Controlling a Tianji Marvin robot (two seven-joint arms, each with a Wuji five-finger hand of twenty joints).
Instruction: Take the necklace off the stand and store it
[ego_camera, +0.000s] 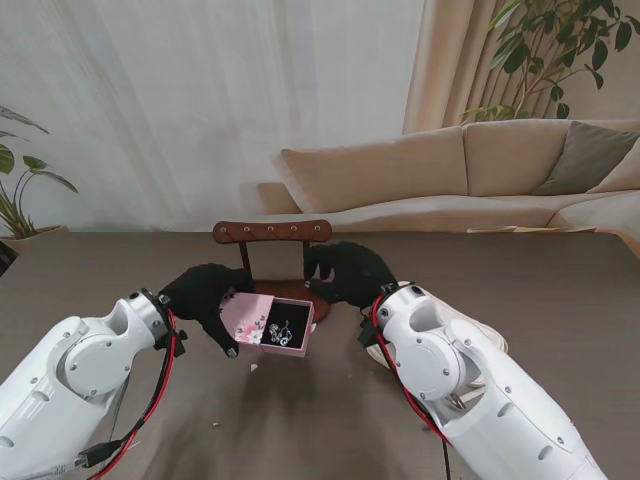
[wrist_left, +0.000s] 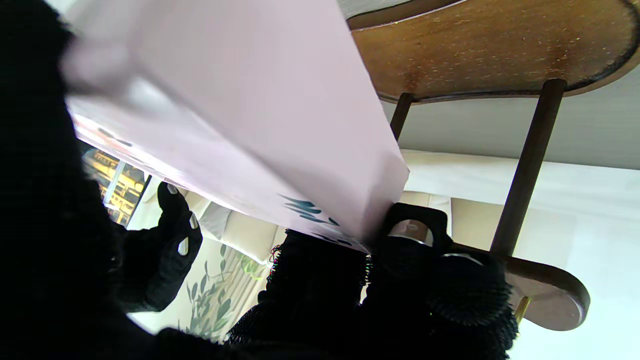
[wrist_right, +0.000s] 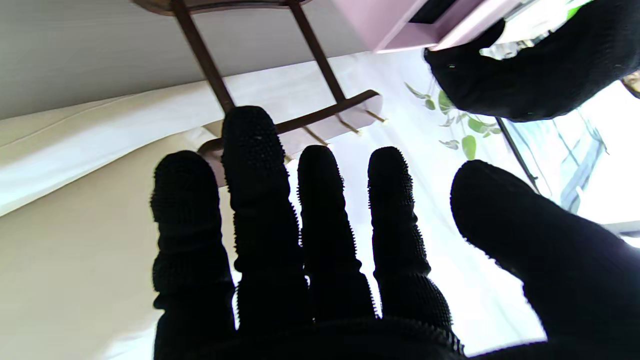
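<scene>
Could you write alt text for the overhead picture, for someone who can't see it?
Two black-gloved robot hands meet at a brown table: the left hand holds an open pink box with jewellery inside, the right hand open beside a wooden stand. A sofa sits behind.

**Box before the stand, a hand at each side**

The box is held above the table, just nearer to me than the stand. Jewellery lies in it. The left hand holds its left side; the right hand is right of it, by the stand. A sofa stands behind the table.
</scene>
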